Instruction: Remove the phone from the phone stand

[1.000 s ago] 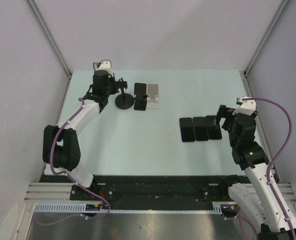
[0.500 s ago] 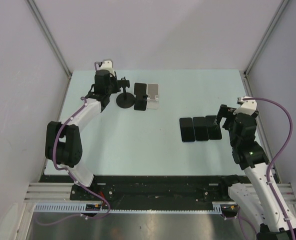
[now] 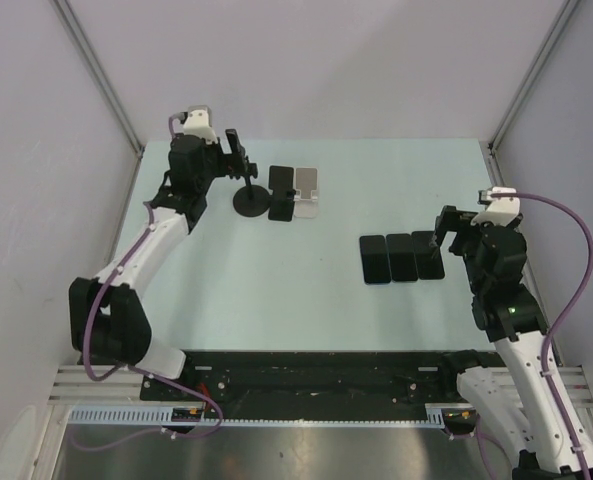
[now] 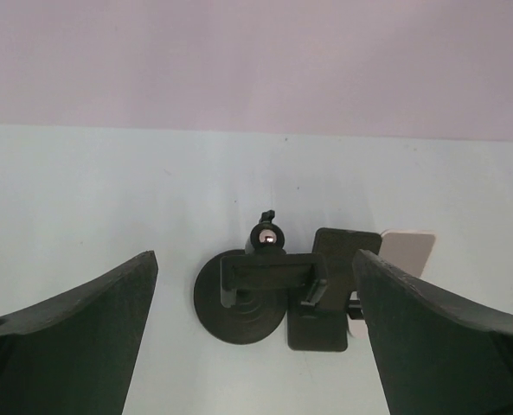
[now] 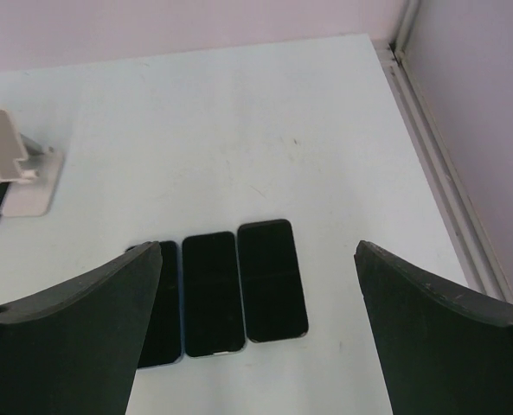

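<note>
The black phone stand (image 3: 249, 203) has a round base and a clamp (image 4: 269, 270) on a short post, and the clamp holds nothing. My left gripper (image 3: 234, 152) hovers open just in front of and above it, with the clamp showing between its fingers (image 4: 83, 328) in the left wrist view. Three dark phones (image 3: 401, 257) lie flat side by side on the table, right of centre. My right gripper (image 3: 444, 230) is open above their right end, touching none of them. The right wrist view looks down on the phones (image 5: 272, 278), with the leftmost partly behind a finger.
A black wedge stand (image 3: 281, 200) and a white wedge stand (image 3: 307, 190) sit just right of the round-base stand, both without a phone. A metal rail (image 5: 438, 164) runs along the table's right edge. Pale walls close in the back and sides.
My left gripper has gone from shut to wide open and lifted back from the stand's clamp. The right arm has shifted slightly and stays open.
</note>
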